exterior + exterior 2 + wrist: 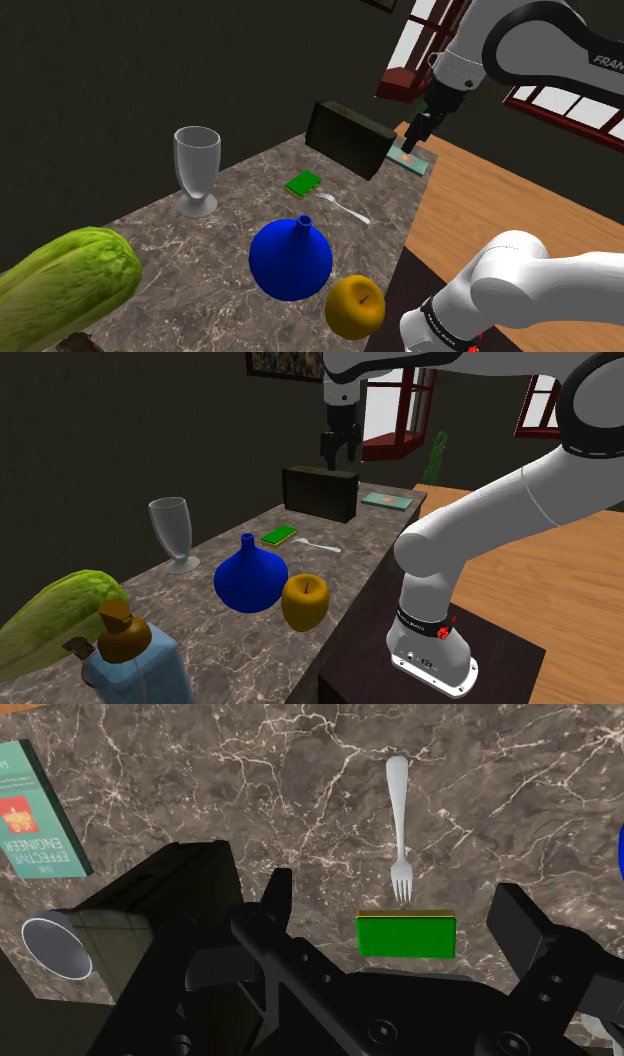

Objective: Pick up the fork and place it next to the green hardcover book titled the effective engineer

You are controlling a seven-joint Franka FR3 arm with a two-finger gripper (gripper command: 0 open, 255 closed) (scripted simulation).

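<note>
Shoulder view: the gripper (412,143) is seen high over the far end of the counter (200,250), near the teal book (412,160). The fork (346,210) lies flat just beside a green block (303,183).

Second exterior view: a dark box (320,492) is seen below the gripper.

Wrist view: the fingers (520,919) are spread wide and nothing is held. The fork should be straddled crosswise at mid-handle, clear of block and box.

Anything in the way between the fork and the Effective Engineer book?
Nothing lies on the line from fork to book, but the dark box stands close beside it; lift clear of its corner.
</note>
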